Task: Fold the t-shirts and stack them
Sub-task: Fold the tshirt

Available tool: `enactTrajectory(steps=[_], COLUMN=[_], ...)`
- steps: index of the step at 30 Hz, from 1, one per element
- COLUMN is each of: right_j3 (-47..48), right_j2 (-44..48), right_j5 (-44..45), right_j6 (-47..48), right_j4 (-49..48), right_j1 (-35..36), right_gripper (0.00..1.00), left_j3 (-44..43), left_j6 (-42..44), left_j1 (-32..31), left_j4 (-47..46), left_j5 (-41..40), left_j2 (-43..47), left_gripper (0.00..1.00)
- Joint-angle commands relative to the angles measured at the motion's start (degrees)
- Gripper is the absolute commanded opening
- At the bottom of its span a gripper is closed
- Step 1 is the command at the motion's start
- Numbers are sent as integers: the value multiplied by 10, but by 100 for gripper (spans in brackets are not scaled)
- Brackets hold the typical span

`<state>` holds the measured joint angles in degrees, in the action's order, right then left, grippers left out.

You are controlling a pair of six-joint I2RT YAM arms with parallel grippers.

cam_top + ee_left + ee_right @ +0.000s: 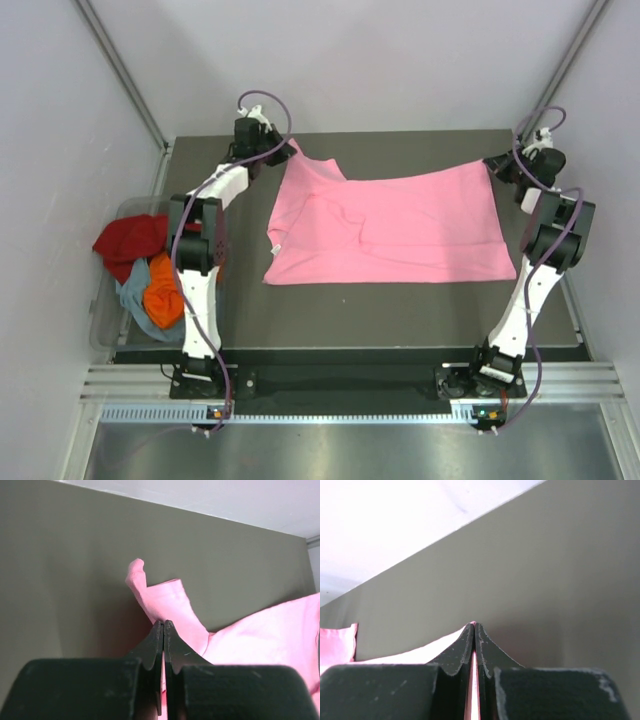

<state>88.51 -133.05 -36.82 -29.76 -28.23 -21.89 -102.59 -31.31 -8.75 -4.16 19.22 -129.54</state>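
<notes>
Pinching the pink shirt (400,225) at its two far corners, my left jaws and right jaws are both pressed together on cloth. Its long axis runs left to right across the bench (380,310). The body lies nearward from both, neither arm closer.

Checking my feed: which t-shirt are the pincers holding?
The pink t-shirt, spread on the table; left pincer and right pincer pinch its far corners. The dark red, orange and grey-blue ones lie heaped in the bin.
</notes>
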Motion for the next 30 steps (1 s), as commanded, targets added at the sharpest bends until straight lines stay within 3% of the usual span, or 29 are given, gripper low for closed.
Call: enactTrajectory(steps=[1,10,16,23,30], right_j3=[-8,-66,-111,-223,-273], right_j2=[45,88,116,154,187], right_j5=[-13,7,12,36,36], right_j6=[-9,14,-3,-86,-93], right_j4=[-91,-93,-125,-237,-237], right_j1=[-4,-8,-17,-42,-45], right_gripper=[0,0,0,0,0], left_j3=[20,130,152,218,309], left_j6=[13,13,27,14,10], left_j1=[4,4,4,5,9], left_j4=[-58,-88,-80,-82,-60], left_j5=[18,23,56,56,66], left_j2=[59,132,155,212,285], left_gripper=[0,0,0,0,0])
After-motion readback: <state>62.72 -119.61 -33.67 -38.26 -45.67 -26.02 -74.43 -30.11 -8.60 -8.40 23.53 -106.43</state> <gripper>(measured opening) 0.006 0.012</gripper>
